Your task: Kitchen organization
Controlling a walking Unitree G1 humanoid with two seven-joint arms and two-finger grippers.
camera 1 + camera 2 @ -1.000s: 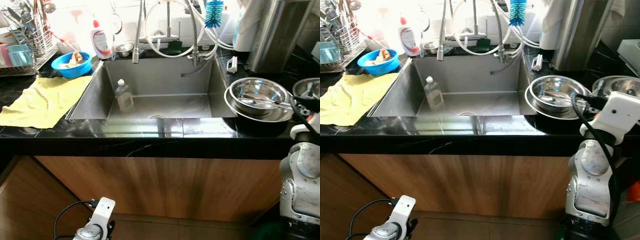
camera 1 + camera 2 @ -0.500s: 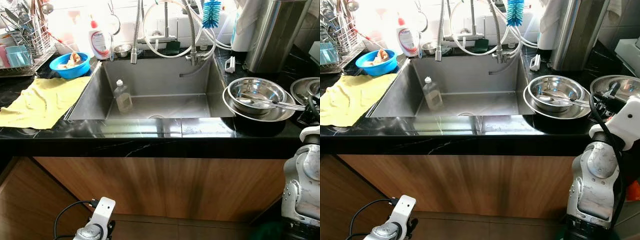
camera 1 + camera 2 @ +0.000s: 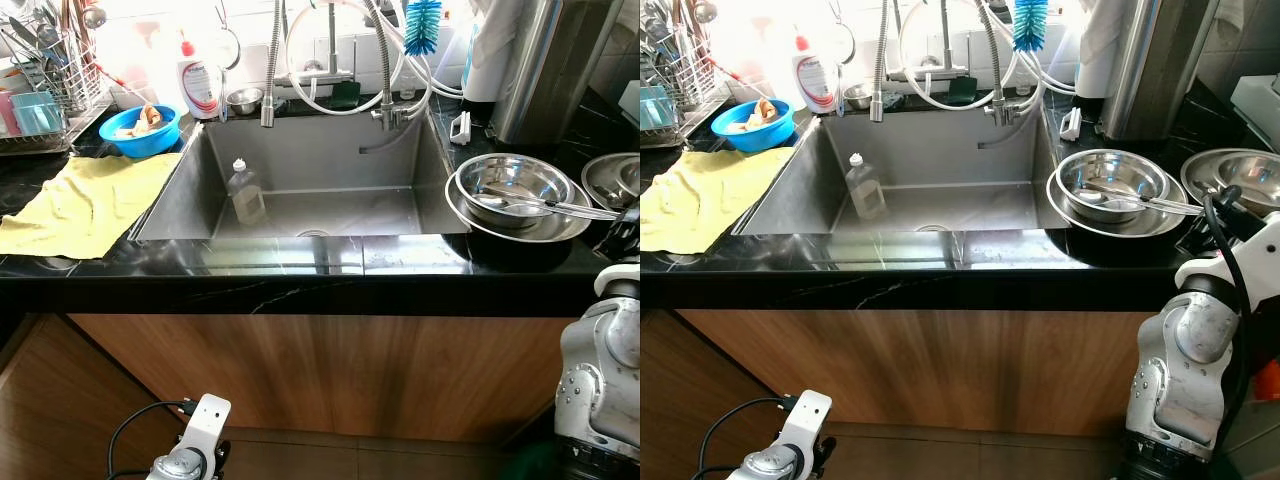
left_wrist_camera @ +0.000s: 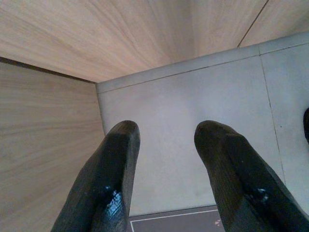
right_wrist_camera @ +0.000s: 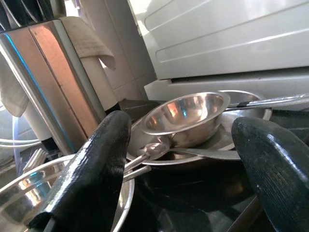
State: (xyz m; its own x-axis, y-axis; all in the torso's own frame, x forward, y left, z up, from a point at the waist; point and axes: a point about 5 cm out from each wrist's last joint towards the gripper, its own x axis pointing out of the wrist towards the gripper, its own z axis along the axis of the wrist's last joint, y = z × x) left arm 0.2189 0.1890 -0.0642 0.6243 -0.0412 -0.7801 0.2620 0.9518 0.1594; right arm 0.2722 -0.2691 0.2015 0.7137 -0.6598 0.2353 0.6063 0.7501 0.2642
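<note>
A stack of steel bowls (image 3: pixel 515 190) with a long utensil across it sits on the black counter right of the sink (image 3: pixel 320 170). A second steel bowl on a plate (image 3: pixel 1240 175) lies further right. My right arm (image 3: pixel 1185 340) is raised at the counter's right front edge. In its wrist view my right gripper (image 5: pixel 183 128) is open and wide, level with these bowls and short of them, holding nothing. My left gripper (image 4: pixel 169 130) hangs open over the floor by the wooden cabinet.
A clear bottle (image 3: pixel 245 190) stands in the sink. A yellow cloth (image 3: pixel 85 200), blue bowl (image 3: pixel 145 128), soap bottle (image 3: pixel 200 80) and dish rack (image 3: pixel 50 70) are at the left. A tall steel canister (image 3: pixel 555 65) stands behind the bowls.
My right arm has drawn back to the right and lowered, away from the stacked bowls. The left arm has not moved.
</note>
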